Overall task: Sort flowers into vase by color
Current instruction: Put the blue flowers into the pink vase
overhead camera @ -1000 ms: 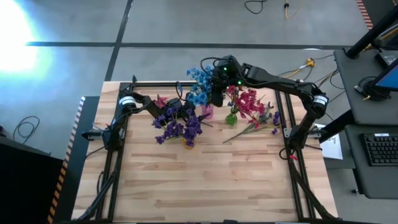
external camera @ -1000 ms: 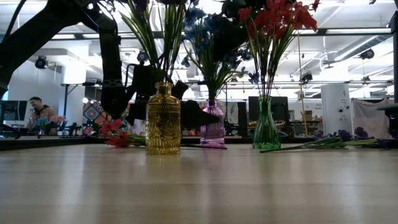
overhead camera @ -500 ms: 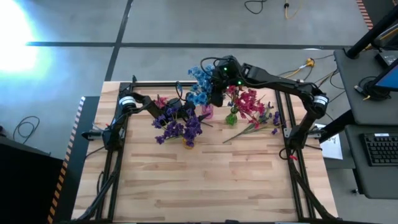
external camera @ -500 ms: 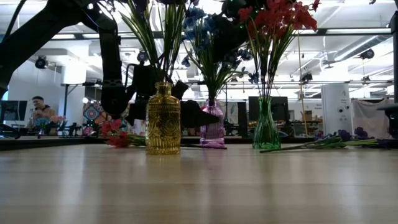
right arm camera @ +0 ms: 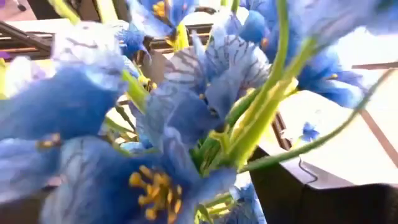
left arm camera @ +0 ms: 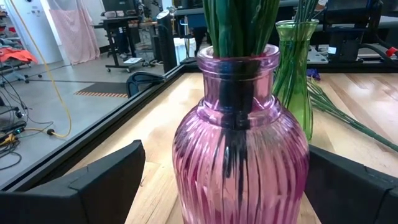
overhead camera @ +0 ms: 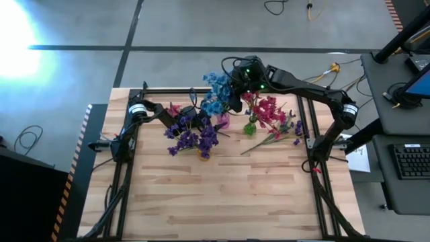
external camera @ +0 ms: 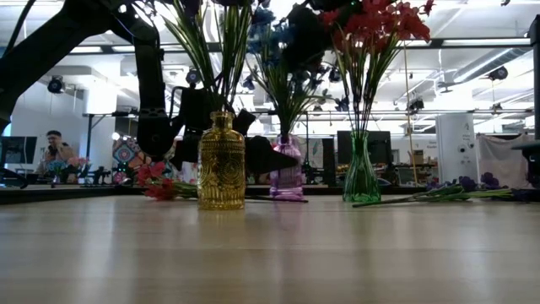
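Note:
A pink ribbed glass vase (left arm camera: 241, 155) holds the blue flowers (overhead camera: 216, 94) by their green stems. My left gripper (left arm camera: 225, 149) lies level at the vase (overhead camera: 222, 122), open, one finger on each side of its belly. My right gripper (overhead camera: 235, 93) hangs high among the blue blooms (right arm camera: 186, 106), which fill its wrist view. An amber bottle (external camera: 221, 160) carries purple flowers (overhead camera: 191, 138). A green vase (external camera: 360, 169) carries red-pink flowers (overhead camera: 269, 111). My left gripper has the pink vase's belly (left arm camera: 186, 168) between its two fingers, coming level from the table's left. A gap shows at one finger (left arm camera: 106, 183). At the other finger (left arm camera: 348, 183) I cannot tell whether it touches the glass. The vase stands upright on the table.
Loose purple and blue sprigs (overhead camera: 283, 134) lie on the table right of the green vase. A red-pink sprig (overhead camera: 175, 109) lies at the far left, by the left arm. The three vases stand close together near the far edge; the near half of the wooden table (overhead camera: 222, 202) is bare.
My right gripper has risen a little among the blue blooms. The blue flowers stay standing in the pink vase.

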Motion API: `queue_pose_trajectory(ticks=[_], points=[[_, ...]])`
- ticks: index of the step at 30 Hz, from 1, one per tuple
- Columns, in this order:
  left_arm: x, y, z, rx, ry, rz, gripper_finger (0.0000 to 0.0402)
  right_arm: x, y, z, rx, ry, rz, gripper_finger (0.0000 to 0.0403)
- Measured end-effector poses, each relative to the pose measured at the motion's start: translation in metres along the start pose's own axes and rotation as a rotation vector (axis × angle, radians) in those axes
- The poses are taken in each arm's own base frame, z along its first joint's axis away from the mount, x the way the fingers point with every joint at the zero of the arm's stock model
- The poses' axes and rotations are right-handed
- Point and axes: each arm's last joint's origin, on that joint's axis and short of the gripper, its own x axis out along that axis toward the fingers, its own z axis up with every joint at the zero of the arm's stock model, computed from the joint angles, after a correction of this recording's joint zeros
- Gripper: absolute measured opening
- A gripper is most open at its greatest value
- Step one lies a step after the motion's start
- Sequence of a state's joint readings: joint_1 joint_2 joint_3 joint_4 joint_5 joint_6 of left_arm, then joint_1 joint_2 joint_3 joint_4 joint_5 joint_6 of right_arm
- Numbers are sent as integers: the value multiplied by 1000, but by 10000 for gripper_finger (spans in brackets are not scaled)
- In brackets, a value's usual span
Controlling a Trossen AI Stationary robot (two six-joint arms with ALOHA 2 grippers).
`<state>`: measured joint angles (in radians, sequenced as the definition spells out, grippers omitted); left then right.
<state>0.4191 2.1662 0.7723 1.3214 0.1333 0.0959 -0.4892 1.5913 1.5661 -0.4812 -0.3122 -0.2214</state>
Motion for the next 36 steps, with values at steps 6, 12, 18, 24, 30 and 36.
queue_pose_trajectory(ticks=[6, 12, 18, 24, 30, 36], points=[[0, 0, 0, 0, 0, 0, 382, 0, 0, -1, 24, 11, 1, 127], [0, 0, 0, 0, 0, 0, 382, 0, 0, -3, 10, 25, 6, 24], [0, 0, 0, 0, 0, 0, 382, -1, 0, -3, 23, 35, 8, 17], [0, 0, 0, 0, 0, -1, 382, -1, 1, -3, 15, 37, 9, 14], [0, 0, 0, 0, 0, -1, 382, 8, -1, -8, 23, 62, 20, 13], [0, 0, 0, 0, 0, -3, 382, 19, -2, -15, 28, 96, 34, 13]])
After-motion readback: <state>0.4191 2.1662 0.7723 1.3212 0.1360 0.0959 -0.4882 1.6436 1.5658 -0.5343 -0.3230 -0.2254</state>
